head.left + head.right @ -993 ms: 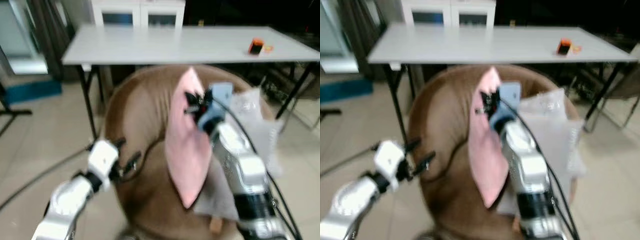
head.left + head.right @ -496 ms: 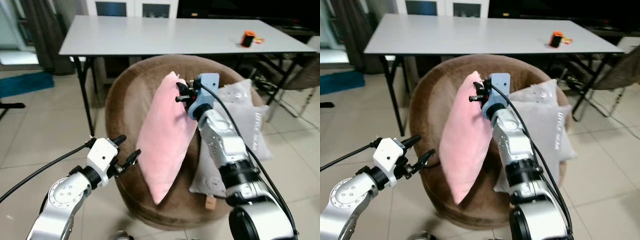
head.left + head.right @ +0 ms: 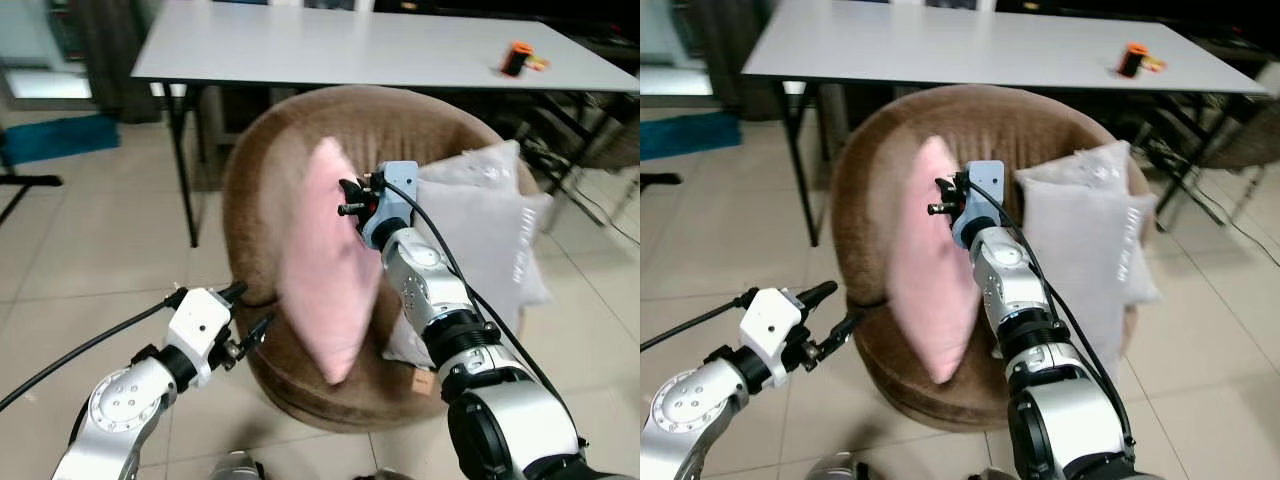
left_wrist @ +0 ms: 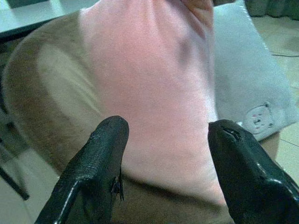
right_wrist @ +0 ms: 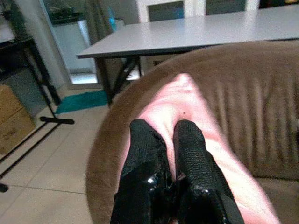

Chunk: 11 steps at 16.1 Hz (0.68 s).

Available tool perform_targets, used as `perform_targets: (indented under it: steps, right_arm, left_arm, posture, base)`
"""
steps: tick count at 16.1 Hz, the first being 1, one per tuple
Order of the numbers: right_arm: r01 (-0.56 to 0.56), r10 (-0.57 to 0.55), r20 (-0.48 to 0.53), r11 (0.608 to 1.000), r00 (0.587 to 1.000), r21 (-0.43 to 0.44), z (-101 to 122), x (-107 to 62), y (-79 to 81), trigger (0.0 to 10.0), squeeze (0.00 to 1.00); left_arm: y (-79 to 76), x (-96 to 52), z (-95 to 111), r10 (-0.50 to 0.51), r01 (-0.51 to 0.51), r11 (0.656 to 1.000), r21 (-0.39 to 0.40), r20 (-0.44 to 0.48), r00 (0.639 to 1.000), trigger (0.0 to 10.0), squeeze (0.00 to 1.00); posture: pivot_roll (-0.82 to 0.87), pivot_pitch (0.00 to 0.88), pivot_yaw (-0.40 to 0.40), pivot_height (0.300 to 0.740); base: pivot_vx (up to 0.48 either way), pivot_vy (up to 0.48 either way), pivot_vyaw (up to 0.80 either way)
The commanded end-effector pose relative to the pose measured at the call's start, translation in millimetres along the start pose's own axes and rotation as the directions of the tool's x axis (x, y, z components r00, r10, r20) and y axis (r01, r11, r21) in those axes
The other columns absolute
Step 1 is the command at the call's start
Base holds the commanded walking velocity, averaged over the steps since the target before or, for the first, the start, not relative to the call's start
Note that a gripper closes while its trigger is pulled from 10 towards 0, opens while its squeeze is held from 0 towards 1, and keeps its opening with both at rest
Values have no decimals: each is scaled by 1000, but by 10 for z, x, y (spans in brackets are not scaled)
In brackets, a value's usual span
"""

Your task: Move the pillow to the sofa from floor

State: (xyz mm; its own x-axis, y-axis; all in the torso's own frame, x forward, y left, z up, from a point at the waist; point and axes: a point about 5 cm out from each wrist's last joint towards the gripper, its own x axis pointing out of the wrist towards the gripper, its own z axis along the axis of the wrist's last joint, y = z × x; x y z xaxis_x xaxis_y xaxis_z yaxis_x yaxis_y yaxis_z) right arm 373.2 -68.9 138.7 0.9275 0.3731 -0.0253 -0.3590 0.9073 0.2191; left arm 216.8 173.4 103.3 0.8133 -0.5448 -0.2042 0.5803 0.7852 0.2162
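Pillow (image 3: 328,268), the pink one, hangs upright over the seat of the round brown sofa (image 3: 262,180), its top edge pinched by your right gripper (image 5: 170,140) and its lower corner down near the sofa's front edge. In the right wrist view you can see both black fingers (image 5: 145,144) pressed close together on a fold of the pink fabric, with the sofa's curved back just beyond. From the head views, your right arm reaches forward over the seat, with the gripper at the pillow's upper right side.

Your left gripper (image 3: 248,312) sits low, just in front of the sofa's left front rim and apart from the pillow. Its fingers (image 4: 98,158) are spread wide; in the left wrist view the pink pillow and the sofa's edge show between them, and nothing is held.

A grey pillow (image 3: 485,235) leans against the right side of the sofa's back, just beside the pink one, and your right arm crosses in front of it. Behind the sofa stands a long white table (image 3: 300,45) with a small orange and black object (image 3: 516,58) near its right end. Beige tiled floor (image 3: 90,260) lies all around the sofa.
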Motion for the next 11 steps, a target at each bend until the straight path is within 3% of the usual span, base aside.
perform_targets:
  steps: [1, 7, 8, 10, 11]
  right_arm:
    - [2, 0, 87, 1000, 996, -19, 221, 41, -29, 10000, 0]
    - [0, -1, 120, 1000, 993, 11, 182, 18, 2, 10000, 0]
    - [-30, 22, 124, 998, 992, 64, 68, -134, 30, 10000, 0]
    - [-57, 49, 115, 996, 992, 74, -10, -227, 60, 10000, 0]
    - [-78, 70, 100, 994, 993, 79, -101, -359, 86, 10000, 0]
  left_arm:
    - [-9, -7, 46, -2, 2, 1000, 11, 16, 1000, 10000, 0]
    - [45, 22, 81, 54, -55, 998, 14, 37, 998, 10000, 0]
    - [70, 37, 128, 88, -89, 996, 9, 70, 994, 10000, 0]
    - [78, 31, 140, 100, -100, 995, 4, 79, 992, 10000, 0]
    - [79, 22, 149, 102, -102, 995, -2, 85, 991, 10000, 0]
  posture:
    - [104, 87, -86, 740]
    - [91, 92, -78, 740]
    - [90, 81, -80, 740]
    - [88, 79, -77, 740]
    - [81, 75, -61, 740]
  base:
    - [0, 0, 0]
    - [0, 0, 0]
    - [0, 0, 0]
    - [0, 0, 0]
    - [262, 0, 0]
